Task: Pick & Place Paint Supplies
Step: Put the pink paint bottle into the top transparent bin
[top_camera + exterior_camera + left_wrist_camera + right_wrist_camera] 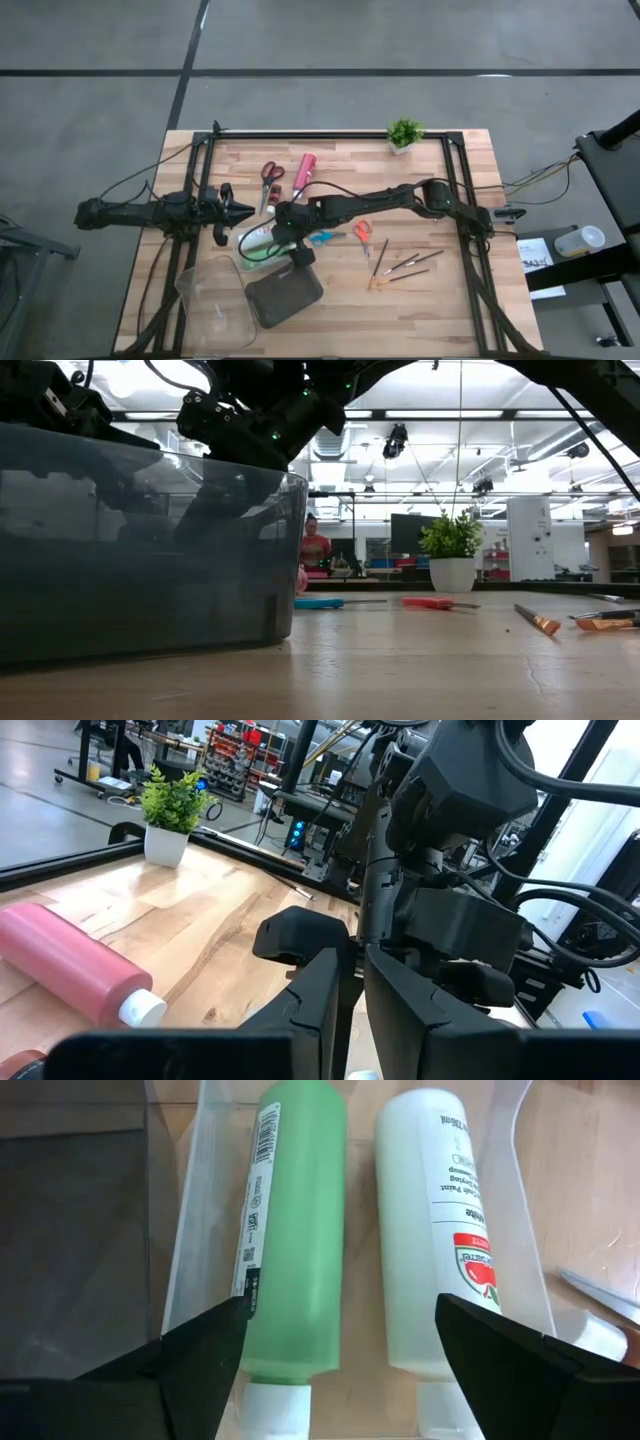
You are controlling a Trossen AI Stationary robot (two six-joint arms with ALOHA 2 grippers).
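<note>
Green tube (293, 1250) beside white tube (445, 1230)

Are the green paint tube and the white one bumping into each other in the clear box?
Apart. The right wrist view shows the green tube and white tube lying side by side, with a strip of the box floor visible between them.

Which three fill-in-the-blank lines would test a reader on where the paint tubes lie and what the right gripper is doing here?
1. The green tube lies in a clear tray beside the ____ tube.
2. The right gripper hangs over them with its fingers ____.
3. The red tube lies on the ____, outside the tray.
4. The potted plant stands at the table's ____ edge.

Missing words: white; open; table; far
</note>
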